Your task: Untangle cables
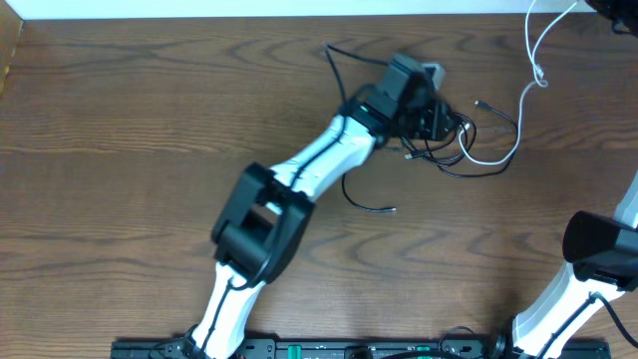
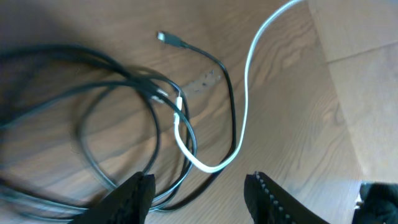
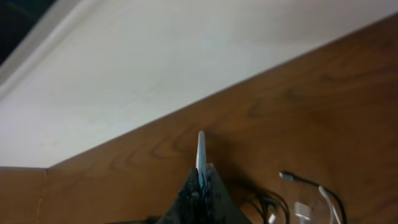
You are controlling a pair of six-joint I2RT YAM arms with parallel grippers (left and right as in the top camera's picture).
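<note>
Several thin cables (image 1: 454, 148) lie knotted at about 2 o'clock from the centre of the table (image 1: 120, 150) in the overhead view. The left gripper (image 2: 199, 198) hangs right over them, its fingers half open with nothing between them yet. In the left wrist view the white cable (image 2: 247, 93) makes a low bend just ahead of the open fingers. It runs beside a black cord (image 2: 230, 99) whose small plug (image 2: 166, 38) points to 10 o'clock, while blurred black loops (image 2: 62, 51) crowd the 9 o'clock side. The right gripper (image 3: 200, 177) looks pressed together on a white sliver, which I take for the white cable's far run toward 1 o'clock. The step in hand seems to be picking out one strand. The best bet is to lower the left fingers astride the white bend alone, close on it, and draw it slowly toward 6 o'clock, watching that the black loops slide off rather than tighten. Catching two strands at once would likely drag the whole knot along. Open wood lies toward 9 and 6 o'clock, with only a loose black strand (image 1: 367, 204) at 8 o'clock from the tangle. The far table edge (image 1: 249, 17) at 12 o'clock is near, so a pull that way has little room.
</note>
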